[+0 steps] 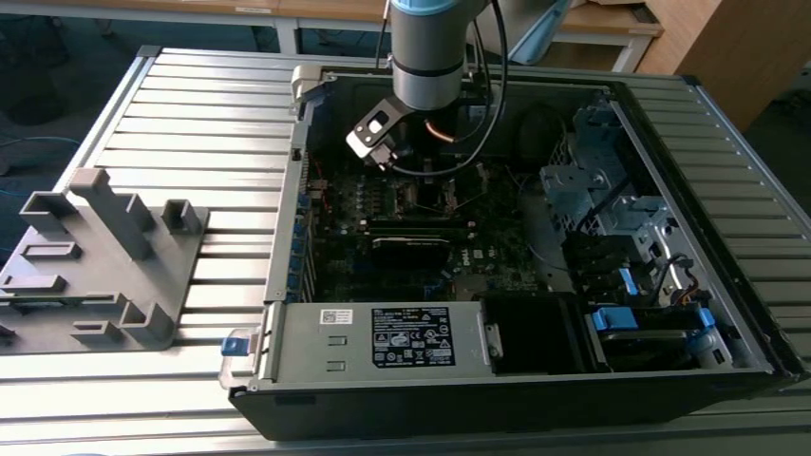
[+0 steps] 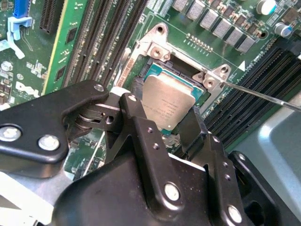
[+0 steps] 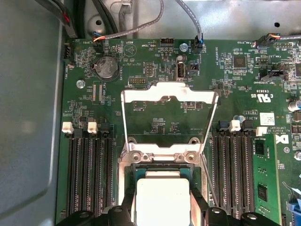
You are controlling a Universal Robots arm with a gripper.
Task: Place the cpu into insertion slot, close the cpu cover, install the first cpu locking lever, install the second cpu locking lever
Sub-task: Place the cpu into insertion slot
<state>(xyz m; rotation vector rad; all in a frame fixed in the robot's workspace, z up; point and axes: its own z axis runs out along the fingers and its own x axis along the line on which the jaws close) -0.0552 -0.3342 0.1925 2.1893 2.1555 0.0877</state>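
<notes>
My gripper (image 1: pixel 428 179) reaches down into the open computer case over the motherboard (image 1: pixel 380 214). In both wrist views its two black fingers (image 2: pixel 136 125) flank the cpu (image 2: pixel 167 106), a flat grey square, and are shut on its opposite edges. The cpu (image 3: pixel 162 200) sits at the insertion slot (image 3: pixel 160 159), low within the silvery rim (image 2: pixel 156 49); whether it is fully seated I cannot tell. The cpu cover (image 3: pixel 169 92) stands swung open behind the slot. A thin locking lever (image 2: pixel 263 96) juts out sideways, unlatched.
Black memory slots (image 3: pixel 89 174) run along both sides of the socket (image 3: pixel 235 174). The case holds a power supply (image 1: pixel 380 337) at the front, and drive bays and cables (image 1: pixel 609 209) on the exterior view's right. A grey fixture (image 1: pixel 102 256) lies outside, on the left.
</notes>
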